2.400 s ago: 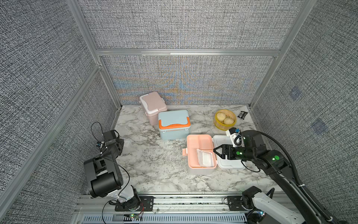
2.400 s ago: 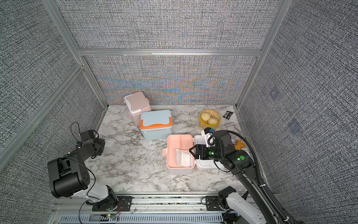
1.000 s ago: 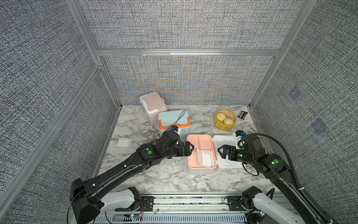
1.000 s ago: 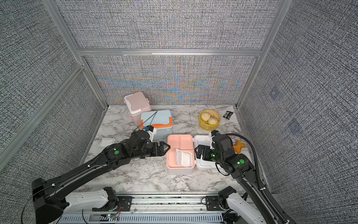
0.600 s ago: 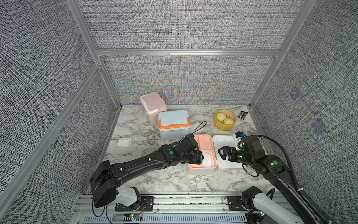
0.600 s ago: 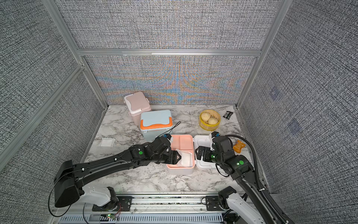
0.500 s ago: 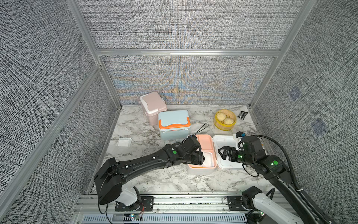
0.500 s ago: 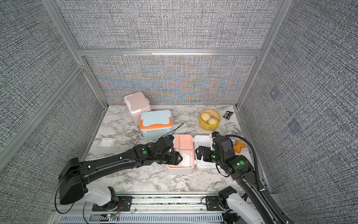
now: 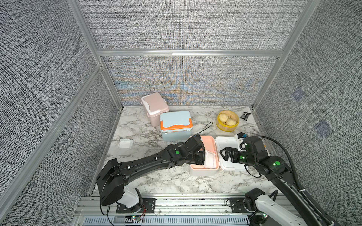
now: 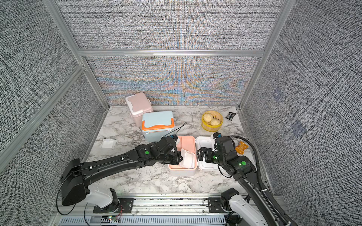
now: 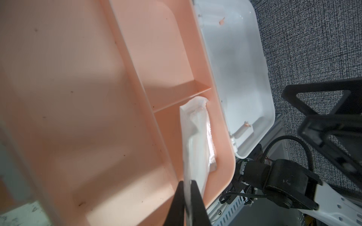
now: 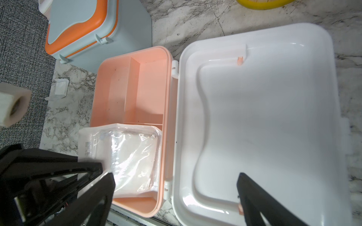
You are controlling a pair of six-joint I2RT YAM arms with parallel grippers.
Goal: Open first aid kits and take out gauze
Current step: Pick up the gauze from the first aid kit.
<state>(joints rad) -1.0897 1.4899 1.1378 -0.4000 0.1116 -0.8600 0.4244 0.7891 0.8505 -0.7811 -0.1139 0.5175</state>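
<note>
Okay, far left: a loose gauze pad (image 9: 125, 143) lies flat on the bench (image 9: 166, 182), well apart from the kits. Pink kit (image 9: 154, 105) and blue kit (image 9: 175, 125) stand at the back, lids shut. Left hand (image 9: 202, 158) is pinched tight on the wrapper edge of the second gauze (image 9: 210, 159), which leans tilted at the near end of the open white kit (image 9: 203, 172) (peach tray (image 9: 209, 142) inside). Right hand (image 9: 224, 155) hangs spread wide, holding nothing, above the flipped-back lid (image 9: 228, 142). Step looks like extraction: lift straight up so the pad clears the tray walls, slow, since the pinch is on thin film only and may slip. Right hand could press the lid if the box drags along.
</note>
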